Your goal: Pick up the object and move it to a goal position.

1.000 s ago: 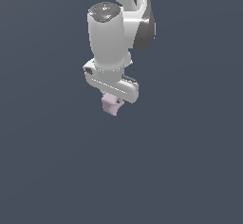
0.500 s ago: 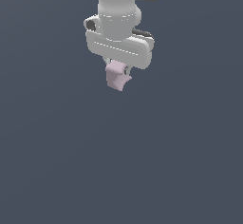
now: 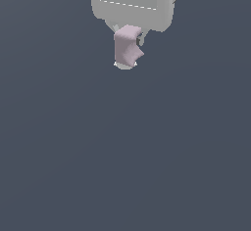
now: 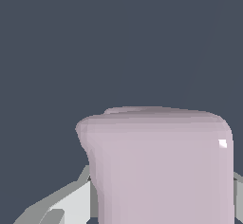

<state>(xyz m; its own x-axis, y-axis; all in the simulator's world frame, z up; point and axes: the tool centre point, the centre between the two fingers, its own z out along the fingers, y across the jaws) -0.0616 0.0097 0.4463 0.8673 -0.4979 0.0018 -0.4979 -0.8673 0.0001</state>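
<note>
Pale pink-lilac, matte and blocky, the object (image 3: 127, 48) hangs just under the white pincer (image 3: 128, 61), clamped between its fingers, with a notch cut into the side toward the exterior view's right; in the wrist view the object (image 4: 161, 166) fills the lower middle and right between grey fingers (image 4: 61, 204)
</note>
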